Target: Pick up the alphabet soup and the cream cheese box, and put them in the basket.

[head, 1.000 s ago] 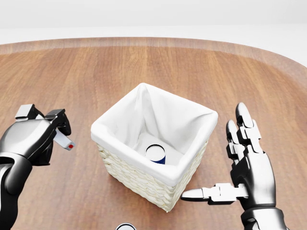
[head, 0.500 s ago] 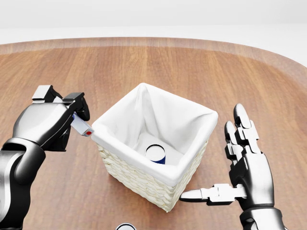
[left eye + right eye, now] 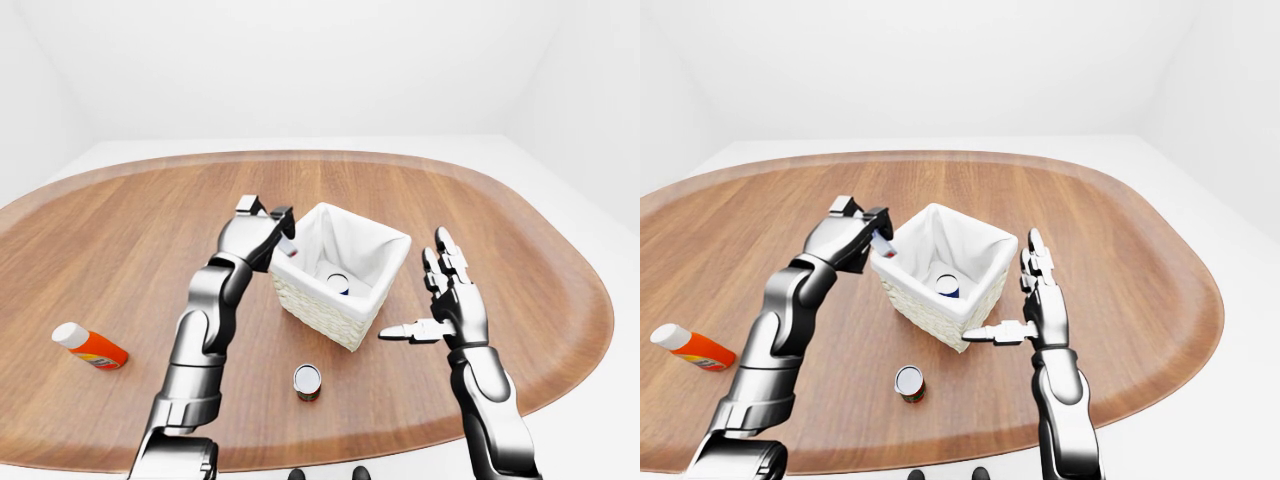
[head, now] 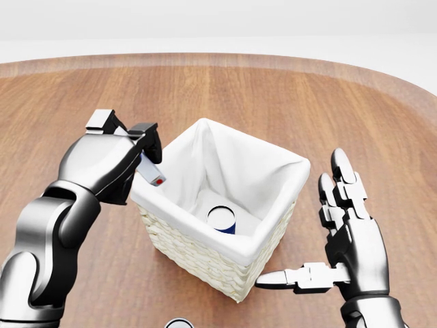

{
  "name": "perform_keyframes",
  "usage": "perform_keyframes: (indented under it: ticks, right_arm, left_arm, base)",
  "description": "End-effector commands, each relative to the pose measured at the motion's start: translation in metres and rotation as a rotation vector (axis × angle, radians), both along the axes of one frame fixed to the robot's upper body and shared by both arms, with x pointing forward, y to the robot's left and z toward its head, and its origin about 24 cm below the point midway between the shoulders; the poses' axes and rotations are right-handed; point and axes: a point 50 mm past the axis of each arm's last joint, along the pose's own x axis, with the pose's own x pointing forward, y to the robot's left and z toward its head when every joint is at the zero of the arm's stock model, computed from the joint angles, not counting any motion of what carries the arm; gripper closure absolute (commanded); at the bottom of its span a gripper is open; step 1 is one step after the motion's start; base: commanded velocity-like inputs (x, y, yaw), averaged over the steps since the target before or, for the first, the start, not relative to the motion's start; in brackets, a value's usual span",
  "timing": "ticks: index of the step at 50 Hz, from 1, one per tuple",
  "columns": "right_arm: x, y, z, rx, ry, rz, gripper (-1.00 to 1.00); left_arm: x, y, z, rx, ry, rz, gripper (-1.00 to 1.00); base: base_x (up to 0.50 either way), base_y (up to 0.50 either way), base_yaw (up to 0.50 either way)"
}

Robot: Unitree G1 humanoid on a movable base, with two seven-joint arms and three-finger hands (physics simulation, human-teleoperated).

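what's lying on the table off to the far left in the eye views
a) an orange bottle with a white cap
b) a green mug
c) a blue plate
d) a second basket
a: an orange bottle with a white cap lies on its side on the wooden table, far left of the basket.

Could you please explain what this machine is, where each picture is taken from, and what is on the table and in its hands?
This is a simulated humanoid robot with two arms, a two-jaw gripper on the left and a multi-fingered hand on the right, steered by a person. All three pictures come from cameras on its head, looking out over its arms; the two eye views show the wider scene. On the wooden table stands a wicker basket with a white lining, and a can already lies inside it. The left gripper holds a small box at the basket's rim. The right robot hand is open and empty beside the basket. Another can and an orange bottle also rest on the table.
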Motion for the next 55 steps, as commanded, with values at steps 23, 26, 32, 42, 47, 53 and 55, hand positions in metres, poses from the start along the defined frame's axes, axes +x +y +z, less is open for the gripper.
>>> perform_keyframes:
  ticks: [23, 26, 32, 42, 47, 53, 55]
  right_arm:
    - [0.000, -0.001, -0.001, 0.007, 0.003, 0.004, -1.00]
    - [0.000, -0.001, -0.001, 0.008, 0.004, 0.005, -1.00]
    - [-0.001, -0.001, 0.001, 0.008, -0.005, 0.006, -1.00]
    - [-0.001, -0.001, 0.000, 0.009, 0.001, 0.007, -1.00]
    - [-0.001, -0.001, -0.001, 0.011, 0.004, 0.007, -1.00]
    - [-0.001, -0.001, 0.000, 0.011, 0.000, 0.007, -1.00]
    - [-0.001, -0.001, 0.000, 0.011, 0.000, 0.007, -1.00]
  left_arm:
    - [0.024, -0.062, 0.005, -0.073, 0.012, -0.150, 1.00]
    - [0.025, -0.065, 0.004, -0.072, 0.014, -0.154, 1.00]
    - [0.028, -0.070, 0.002, -0.067, 0.018, -0.159, 1.00]
    - [0.034, -0.079, 0.000, -0.063, 0.017, -0.163, 1.00]
    - [0.040, -0.084, -0.002, -0.056, 0.015, -0.160, 1.00]
    - [0.048, -0.091, -0.002, -0.052, 0.003, -0.156, 1.00]
    - [0.049, -0.095, -0.003, -0.054, 0.008, -0.164, 1.00]
  base:
    - [0.00, 0.00, 0.00]
    - [0.00, 0.00, 0.00]
    - [0.00, 0.00, 0.00]
    - [0.00, 0.00, 0.00]
    - [0.00, 0.00, 0.00]
    - [0.00, 0.00, 0.00]
    - [0.00, 0.00, 0.00]
